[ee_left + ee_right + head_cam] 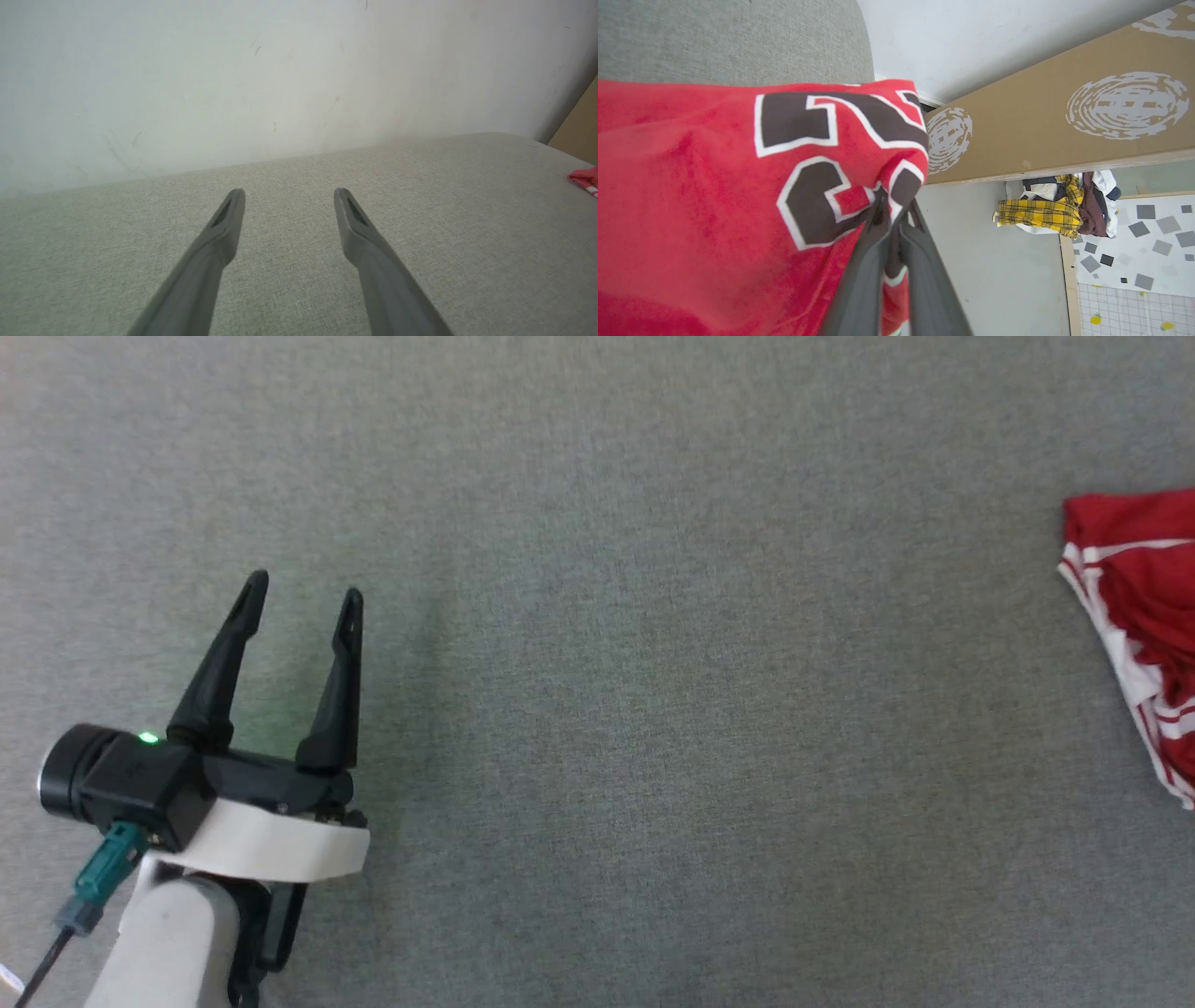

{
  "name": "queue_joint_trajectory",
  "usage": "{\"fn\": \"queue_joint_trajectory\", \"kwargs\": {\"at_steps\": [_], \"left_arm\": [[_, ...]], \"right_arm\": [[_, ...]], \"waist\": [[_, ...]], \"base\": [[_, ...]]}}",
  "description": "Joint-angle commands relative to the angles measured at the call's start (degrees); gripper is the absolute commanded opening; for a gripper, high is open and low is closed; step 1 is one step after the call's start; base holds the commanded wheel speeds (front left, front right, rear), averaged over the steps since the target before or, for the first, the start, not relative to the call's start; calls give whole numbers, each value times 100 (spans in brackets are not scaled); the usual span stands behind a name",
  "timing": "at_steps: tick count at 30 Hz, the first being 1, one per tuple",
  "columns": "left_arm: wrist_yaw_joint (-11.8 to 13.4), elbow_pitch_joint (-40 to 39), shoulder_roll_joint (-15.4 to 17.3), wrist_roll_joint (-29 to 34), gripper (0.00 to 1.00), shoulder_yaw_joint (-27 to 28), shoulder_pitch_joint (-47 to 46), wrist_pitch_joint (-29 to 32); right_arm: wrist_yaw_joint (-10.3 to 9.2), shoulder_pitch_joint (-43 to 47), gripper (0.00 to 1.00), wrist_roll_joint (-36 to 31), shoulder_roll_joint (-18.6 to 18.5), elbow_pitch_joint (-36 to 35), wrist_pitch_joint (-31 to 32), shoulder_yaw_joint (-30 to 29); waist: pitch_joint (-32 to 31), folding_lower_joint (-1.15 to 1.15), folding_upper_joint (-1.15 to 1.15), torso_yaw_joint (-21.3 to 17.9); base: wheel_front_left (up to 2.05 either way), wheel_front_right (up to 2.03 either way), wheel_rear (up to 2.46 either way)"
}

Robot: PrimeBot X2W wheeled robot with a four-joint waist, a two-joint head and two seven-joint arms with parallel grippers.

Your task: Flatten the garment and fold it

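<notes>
The garment (1134,588), bright red with white striped trim, lies bunched at the far right edge of the grey surface in the head view. A small red corner of the garment (584,178) peeks in at the right of the left wrist view. My left gripper (303,593) hovers open over bare surface at the lower left, far from the cloth, with nothing between its fingers. In the right wrist view my right gripper (893,217) is shut on a fold of the garment (714,186), whose red cloth with dark white-edged numerals drapes up and leftwards from the fingertips.
The grey fabric surface (653,663) stretches wide between my left gripper and the cloth. A white wall (233,70) backs it. Past its edge stand a brown cardboard panel (1064,112), a pile of other clothes (1059,207) and a patterned floor mat (1134,242).
</notes>
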Motion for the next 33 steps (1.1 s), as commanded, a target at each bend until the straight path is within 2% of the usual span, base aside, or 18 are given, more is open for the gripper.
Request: {"fn": "queue_joint_trajectory", "kwargs": {"at_steps": [1,5,6,7,9,16,20,26,29,33], "left_arm": [[-48,-38,25,58,100,6,-111,9],[-53,-54,37,71,100,-28,-200,13],[-57,-52,39,73,100,-38,-217,8],[-54,-61,39,86,100,-42,-237,-15],[-41,-65,38,123,100,-48,-259,-68],[33,34,-60,163,100,-87,-152,-204],[71,72,-247,75,100,-54,-58,-290],[1,191,-471,9,100,-41,199,-335],[-31,253,-592,-37,100,11,419,-338],[58,537,-664,-92,100,61,784,-333]], "right_arm": [[-12,-87,0,-45,-24,23,-75,-53],[-12,-153,0,-144,41,195,-258,-103],[-12,-172,12,-167,62,256,-289,-98],[-12,-198,36,-189,90,318,-323,-105],[-12,-237,100,-254,119,425,-418,-90],[-12,-316,100,-352,167,890,-877,-112],[-12,-302,100,-145,363,1026,-1322,-230],[-12,110,100,198,1229,693,-2114,-367],[-12,534,100,342,1681,436,-2430,-243],[-12,1079,100,429,2293,54,-2665,27]], "waist": [[317,-1,0,-74],[420,-1,0,-65],[426,-1,0,-63],[424,-1,0,-61],[389,-1,0,-56],[22,-1,0,-13],[-296,-1,0,35],[-931,-1,0,124],[-1268,-1,0,166],[-1690,-1,0,208]], "base": [[0,0,0],[0,0,0],[0,0,0],[0,0,0],[0,0,0],[0,0,0],[0,0,0],[0,0,0],[0,0,0],[0,0,0]]}}
